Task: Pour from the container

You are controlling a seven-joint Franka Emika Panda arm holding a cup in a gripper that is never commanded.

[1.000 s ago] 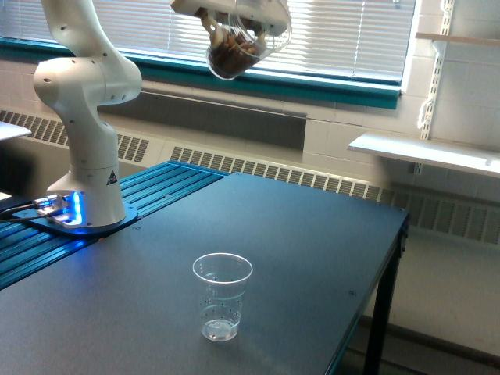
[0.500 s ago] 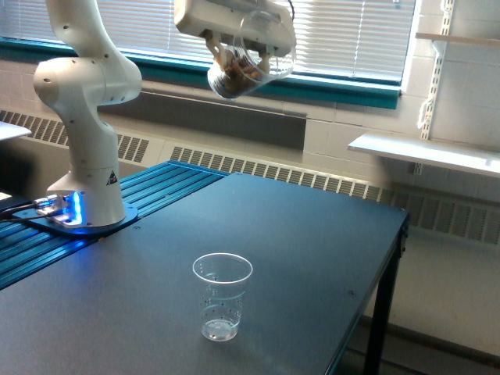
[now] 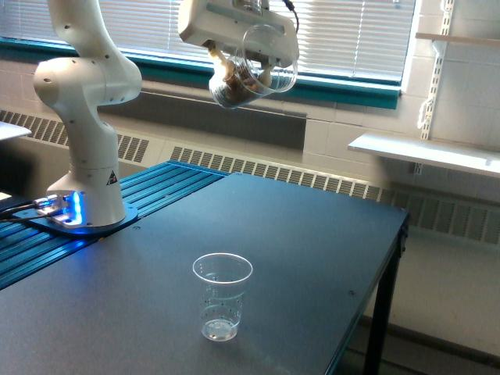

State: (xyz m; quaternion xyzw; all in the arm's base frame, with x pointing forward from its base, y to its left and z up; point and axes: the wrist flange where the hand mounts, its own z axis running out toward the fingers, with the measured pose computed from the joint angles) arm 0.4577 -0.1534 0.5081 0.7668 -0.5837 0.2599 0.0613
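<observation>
While the gripper (image 3: pixel 248 69) clasps the container (image 3: pixel 251 72), it has tipped further.

Brown contents, hard to identify, sit at its low end; the cup (image 3: pixel 221 295) waits on the table (image 3: pixel 312 250) far below, so pouring nears.

No text can be read. The clear cup (image 3: pixel 222 295), lower centre, bears small printed marks, and the robot base (image 3: pixel 92 183) a triangular sticker, both too small to make out.
</observation>
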